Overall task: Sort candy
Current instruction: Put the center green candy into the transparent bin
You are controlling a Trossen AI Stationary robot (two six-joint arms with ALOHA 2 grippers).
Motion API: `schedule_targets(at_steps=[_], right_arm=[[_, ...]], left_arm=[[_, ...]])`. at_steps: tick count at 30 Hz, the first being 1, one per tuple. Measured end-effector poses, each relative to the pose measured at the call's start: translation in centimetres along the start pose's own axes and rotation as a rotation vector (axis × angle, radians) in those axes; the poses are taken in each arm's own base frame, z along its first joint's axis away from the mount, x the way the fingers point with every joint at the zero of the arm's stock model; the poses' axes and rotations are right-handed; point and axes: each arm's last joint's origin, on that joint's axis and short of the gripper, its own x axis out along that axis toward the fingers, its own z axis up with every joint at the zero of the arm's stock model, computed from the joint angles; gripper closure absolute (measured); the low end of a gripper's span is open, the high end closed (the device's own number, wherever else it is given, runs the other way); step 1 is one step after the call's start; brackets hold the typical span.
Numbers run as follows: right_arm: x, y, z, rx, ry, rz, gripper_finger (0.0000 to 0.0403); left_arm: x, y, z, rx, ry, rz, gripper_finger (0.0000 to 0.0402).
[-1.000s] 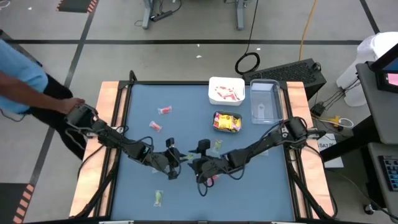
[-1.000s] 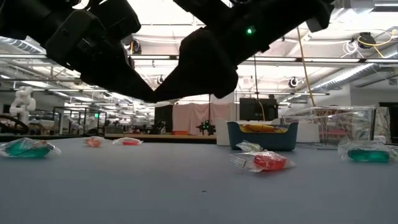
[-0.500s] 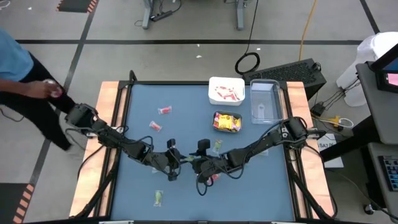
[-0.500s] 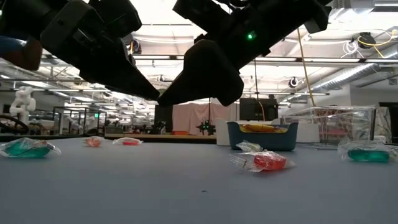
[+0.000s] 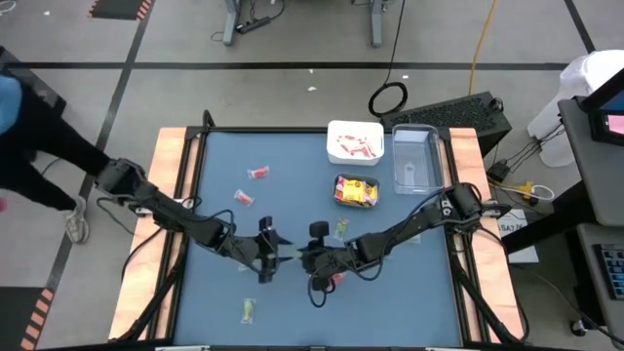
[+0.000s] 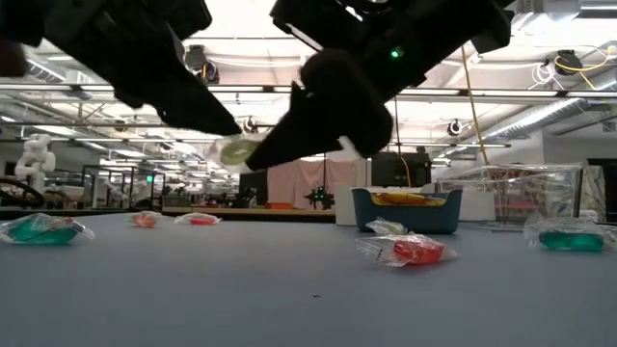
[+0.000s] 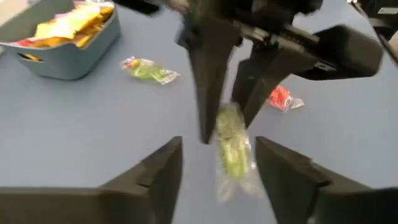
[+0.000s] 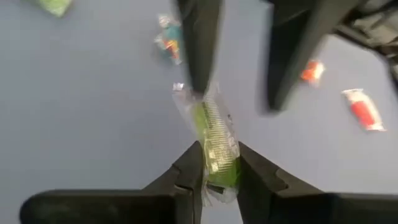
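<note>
A green clear-wrapped candy [image 8: 211, 127] hangs above the middle of the table, also in the low view [image 6: 234, 151]. My right gripper [image 8: 217, 148] is shut on it. My left gripper [image 7: 217, 142] faces it from the table's left and is open, one finger on either side of the candy [image 7: 233, 149] without touching it. In the high view the two grippers meet tip to tip, left [image 5: 274, 252] and right [image 5: 298, 255]. Loose candy lies on the table: two red pieces [image 5: 257, 173] [image 5: 243, 197], a green one [image 5: 250, 309], another green one [image 5: 340, 228] and a red one [image 5: 331, 281]. My right gripper pinches the green candy between its two fingers at the wrapper end nearest it [image 8: 216, 163]. The fingers come from the table's right, slanting down, and lie along the candy. The candy sticks out beyond the fingertips, lifted clear of the table.
Toward the table's far end stand a white container [image 5: 355, 142] with pink-white sticks, a teal container [image 5: 357, 191] with yellow packets and a clear container [image 5: 415, 159]. A person walks beside the table's left edge [image 5: 39, 156].
My left gripper has opened and let go of the green candy, drawing slightly up and away. My right gripper has shut on the candy and now holds it alone. The person at the left has moved farther from the table.
</note>
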Motion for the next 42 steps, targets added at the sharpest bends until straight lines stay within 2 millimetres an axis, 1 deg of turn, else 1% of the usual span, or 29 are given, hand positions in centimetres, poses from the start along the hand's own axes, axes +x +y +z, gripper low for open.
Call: schedule_targets(at_steps=[2, 4, 7, 9, 11, 13, 15, 17, 20, 22, 25, 27, 29, 32, 35, 38, 40, 42], right_arm=[[-0.5, 0.0, -0.1, 0.003, 0.035, 0.027, 0.0339], [-1.5, -0.4, 0.1, 0.013, 0.076, 0.038, 0.0339], [-4.1, -1.6, 0.6, 0.024, 0.175, 0.035, 0.0339], [-6.5, -2.9, 1.4, 0.034, 0.258, 0.022, 0.0339], [-9.4, -4.7, 2.2, 0.047, 0.340, -0.030, 0.0339], [-12.2, -6.9, 2.6, 0.043, 0.411, -0.129, 0.0339], [-14.8, -9.2, 2.3, 0.028, 0.464, -0.269, 0.0339], [-17.2, -11.9, 2.0, 0.049, 0.484, -0.409, 0.0339], [-20.2, -16.3, 1.0, 0.154, 0.535, -0.551, 0.0339], [-21.2, -19.0, 0.1, 0.289, 0.559, -0.582, 0.0339], [-21.8, -22.5, -1.7, 0.482, 0.603, -0.594, 0.0339], [-21.7, -24.2, -3.2, 0.522, 0.657, -0.607, 0.0339], [-21.2, -25.6, -4.9, 0.548, 0.702, -0.608, 0.0339], [-20.2, -27.3, -7.8, 0.625, 0.754, -0.569, 0.0339], [-18.9, -27.8, -10.8, 0.705, 0.775, -0.501, 0.0339], [-17.9, -27.6, -13.4, 0.752, 0.790, -0.475, 0.0339], [-17.5, -27.4, -14.7, 0.763, 0.803, -0.486, 0.0339], [-17.3, -27.0, -15.5, 0.768, 0.821, -0.487, 0.0339]], left_arm=[[-1.0, 0.3, 0.4, 0.004, 0.008, 0.004, 0.0165], [-2.0, 0.7, 0.7, 0.014, 0.028, 0.024, 0.0142], [-3.4, 1.7, 0.3, 0.047, 0.090, 0.151, 0.0127], [-4.2, 2.5, -0.2, 0.054, 0.144, 0.252, 0.0126], [-4.8, 3.2, -0.7, 0.046, 0.197, 0.333, 0.0126], [-5.3, 3.7, -1.3, 0.031, 0.243, 0.389, 0.0126], [-5.5, 4.0, -1.8, 0.020, 0.280, 0.427, 0.0126], [-5.5, 4.3, -2.4, 0.025, 0.296, 0.456, 0.0126], [-5.4, 5.0, -3.3, 0.035, 0.318, 0.493, 0.0126], [-5.3, 5.7, -3.7, 0.030, 0.338, 0.527, 0.0126], [-5.4, 6.3, -4.1, 0.016, 0.391, 0.542, 0.0126], [-5.6, 6.4, -4.4, -0.057, 0.427, 0.527, 0.0126], [-5.8, 6.4, -4.6, -0.084, 0.441, 0.547, 0.0126], [-6.0, 7.0, -4.8, -0.042, 0.465, 0.617, 0.0126], [-6.1, 8.0, -4.9, -0.054, 0.505, 0.666, 0.0126], [-6.0, 8.6, -4.9, -0.082, 0.529, 0.668, 0.0126], [-5.9, 8.7, -4.9, -0.084, 0.544, 0.647, 0.0126], [-5.9, 8.7, -4.9, -0.088, 0.550, 0.637, 0.0126]])
